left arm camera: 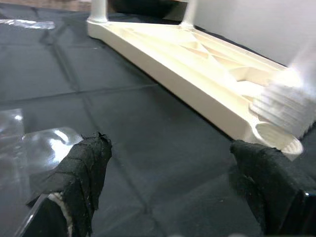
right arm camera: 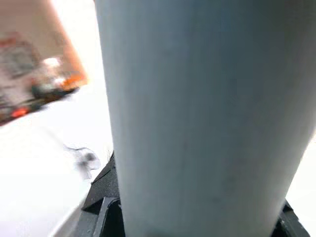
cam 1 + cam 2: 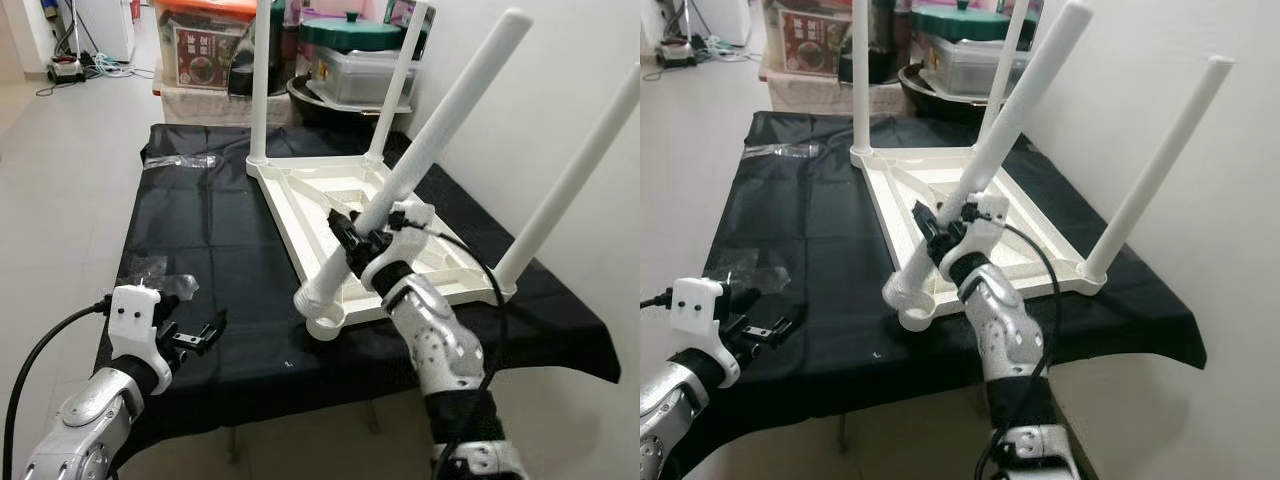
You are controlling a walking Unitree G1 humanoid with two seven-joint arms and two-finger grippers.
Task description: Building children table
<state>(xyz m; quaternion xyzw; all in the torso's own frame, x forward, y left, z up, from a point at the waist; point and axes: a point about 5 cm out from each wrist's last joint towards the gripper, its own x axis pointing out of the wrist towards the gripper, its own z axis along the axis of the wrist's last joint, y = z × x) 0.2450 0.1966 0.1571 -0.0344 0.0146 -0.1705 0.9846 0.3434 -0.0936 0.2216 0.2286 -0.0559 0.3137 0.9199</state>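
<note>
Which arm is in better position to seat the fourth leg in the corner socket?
Right: its gripper already clamps the leaning leg above the near socket. The left gripper hangs open beside it, holding nothing.

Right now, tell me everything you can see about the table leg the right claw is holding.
The table leg is a long white tube, plastic by its look, with a ribbed threaded lower end. It leans steeply, its base at the near corner socket of the upturned cream tabletop, not yet upright like the far legs. The right claw is clamped around it low down.

4 table legs (image 3: 440, 140), 1 tabletop (image 3: 330, 195), 2 claws (image 3: 350, 240)
</note>
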